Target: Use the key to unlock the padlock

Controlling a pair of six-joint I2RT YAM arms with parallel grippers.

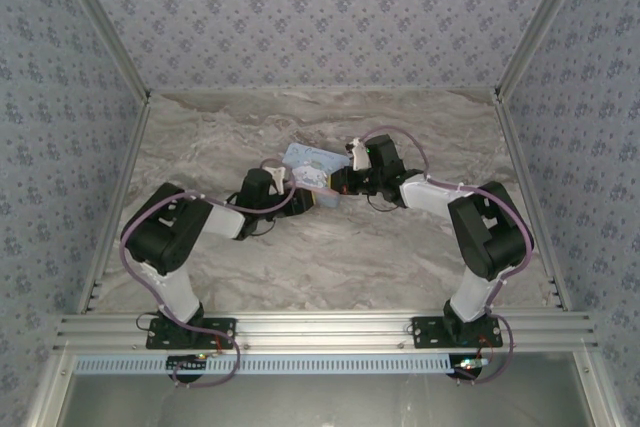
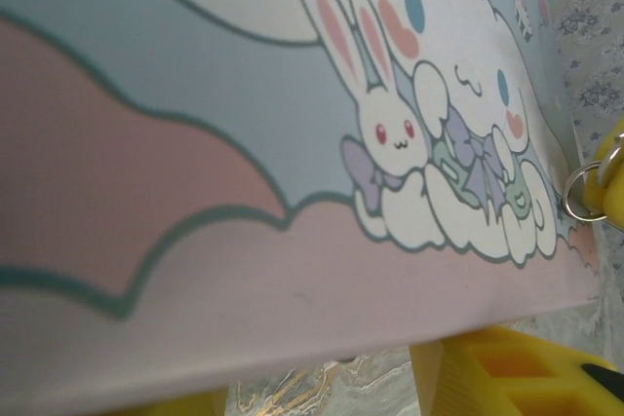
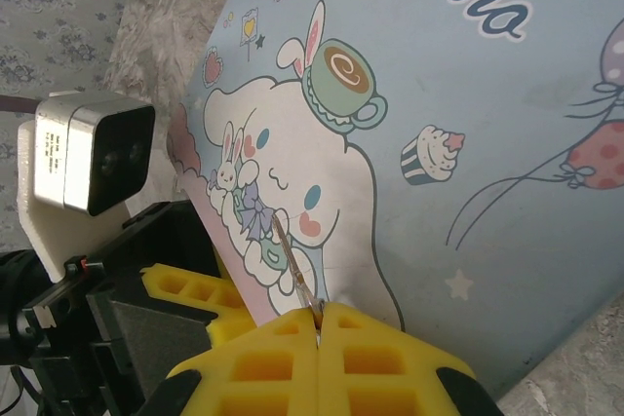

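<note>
Key (image 3: 295, 275), a thin silvery sliver, is pinched between the pressed-together yellow fingers (image 3: 390, 362) of the right tool (image 3: 318, 317). It pokes out over the printed face of the light-blue cartoon tin (image 3: 468, 143), contact unclear; padlock's spot cannot be told. Small metal ring (image 2: 582, 192) sits just beside the tin's right edge, by a yellow finger. Left tool (image 1: 298, 195) meets the tin from the left at mid desk (image 1: 400, 267), its yellow fingers (image 2: 507, 372) below the tin's near edge; they are apart.

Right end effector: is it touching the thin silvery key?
Touching. The right wrist view shows the right end effector closed, the key pinched in the seam between its yellow fingers.
</note>
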